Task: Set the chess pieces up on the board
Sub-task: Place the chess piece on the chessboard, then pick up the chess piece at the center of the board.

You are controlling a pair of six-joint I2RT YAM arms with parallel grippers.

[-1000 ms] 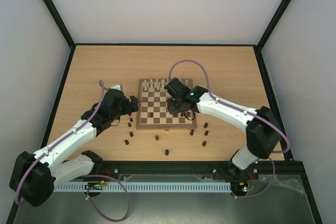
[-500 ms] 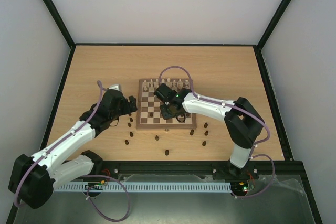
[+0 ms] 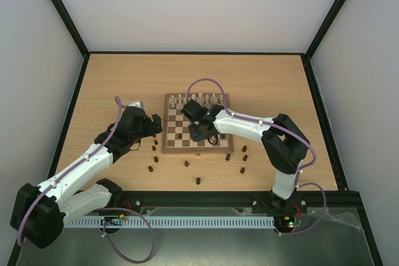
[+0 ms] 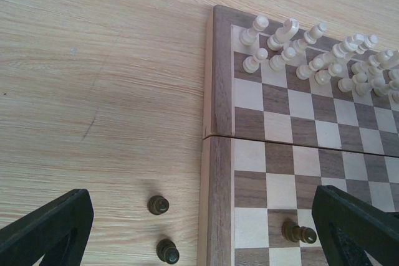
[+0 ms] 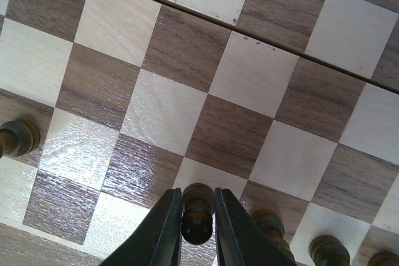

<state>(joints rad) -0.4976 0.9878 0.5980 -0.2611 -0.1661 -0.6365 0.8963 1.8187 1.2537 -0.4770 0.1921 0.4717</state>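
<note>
- Cream side looks finished: the cream pieces [image 4: 312, 60] stand in two packed rows along the far edge of the board [image 4: 218, 79], though the right end is too small to count
- Dark side is only begun: from the right wrist you see a handful of placed dark pieces [image 5: 269, 223] on the near squares, with gaps between them
- Your right gripper [image 5: 197, 194] is low over the near half of the board, fingers closed against both sides of one dark piece [image 5: 197, 217]; its base is hidden, so you cannot tell whether it rests on its square yet
- Your left gripper [image 4: 199, 194] hangs spread wide and empty at the board's left edge, above the table [image 3: 112, 79], with two loose dark pawns [image 4: 158, 204] standing below the gap between its fingers
- Roughly ten stray dark pieces [image 3: 186, 164] wait on the table, some just beside the left edge, the rest in front of the near edge and off the near right corner
- Judged from this, you are a little past halfway: one colour is set, and most of the other has yet to be picked up, carried over and stood in the two near rows
</note>
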